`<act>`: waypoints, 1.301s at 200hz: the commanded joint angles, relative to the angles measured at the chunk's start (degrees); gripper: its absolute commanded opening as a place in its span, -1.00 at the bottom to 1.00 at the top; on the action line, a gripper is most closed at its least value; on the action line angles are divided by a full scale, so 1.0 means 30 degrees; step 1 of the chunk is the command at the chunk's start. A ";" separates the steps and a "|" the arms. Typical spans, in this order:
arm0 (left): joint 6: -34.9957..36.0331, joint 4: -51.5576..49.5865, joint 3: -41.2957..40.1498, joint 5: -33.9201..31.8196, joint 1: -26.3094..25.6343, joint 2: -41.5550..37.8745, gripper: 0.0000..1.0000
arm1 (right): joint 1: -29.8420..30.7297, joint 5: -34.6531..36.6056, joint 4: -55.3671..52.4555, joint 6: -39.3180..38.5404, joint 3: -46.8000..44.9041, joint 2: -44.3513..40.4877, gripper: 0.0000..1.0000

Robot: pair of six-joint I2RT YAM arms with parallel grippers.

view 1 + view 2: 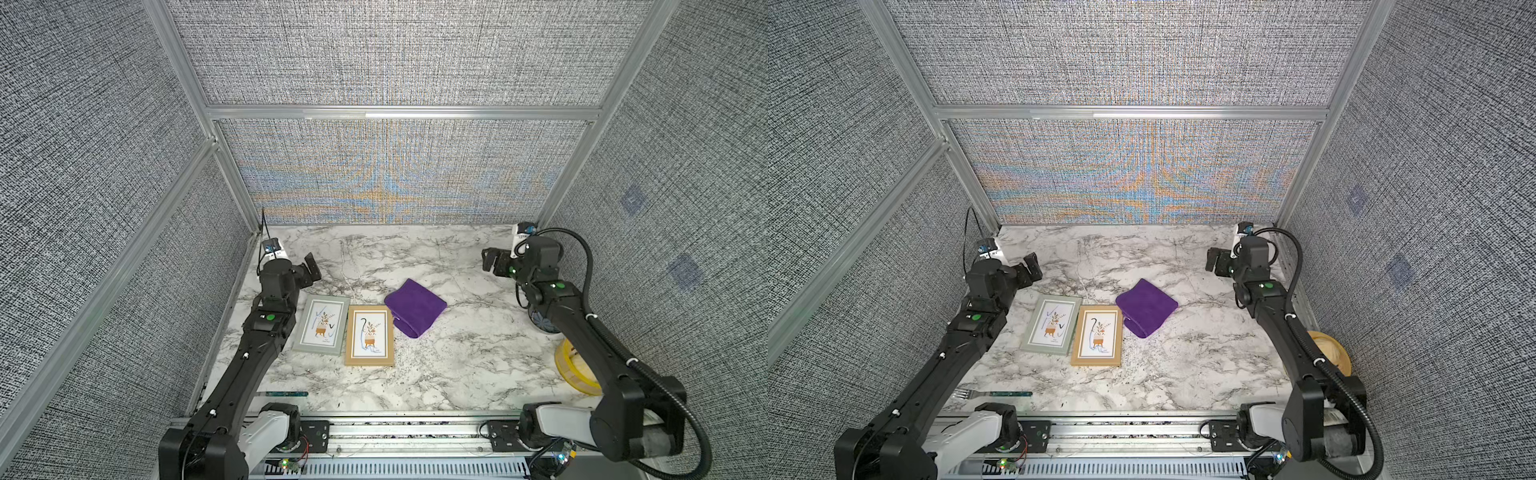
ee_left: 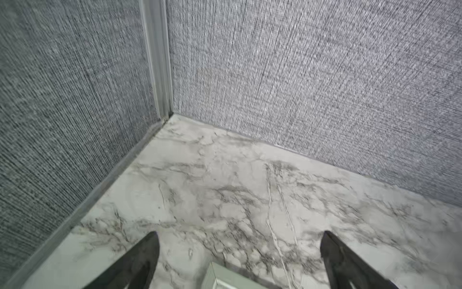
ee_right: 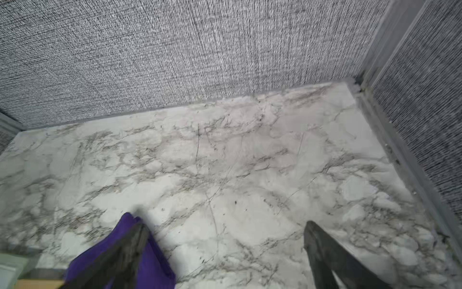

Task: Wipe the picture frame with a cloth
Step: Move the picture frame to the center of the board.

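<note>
Left jaws, right jaws spread wide, empty; cloth [image 1: 415,307] beside tan frame [image 1: 370,336]; green frame [image 1: 300,332] caption [image 1: 328,341] unreadable.

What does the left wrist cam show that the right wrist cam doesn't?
Left wrist only: the left gripper, open, and a clear corner of the grey-green frame.
Right wrist only: the right gripper, open, the purple cloth partly hidden behind one finger, and a tan sliver of the wooden frame. A pale blurred patch beside that sliver may be the grey-green frame too.
Both: the marble table, the grey woven walls, and nothing held.
</note>
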 commanded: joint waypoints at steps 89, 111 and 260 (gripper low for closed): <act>-0.3357 -1.1991 0.2086 0.9333 -0.0557 0.2942 0.67 | 0.6733 -0.2797 -0.6078 0.1258 0.3885 0.3613 0.98; -0.4062 -1.2088 0.1552 0.9485 -0.1721 0.3402 0.58 | 0.7363 -0.2971 -0.5555 0.1750 0.4036 0.4534 0.98; -0.6244 -0.9736 0.1228 0.7169 -0.5548 0.9830 -0.24 | 0.7785 -0.3846 -0.3707 0.3265 0.3509 0.6919 0.98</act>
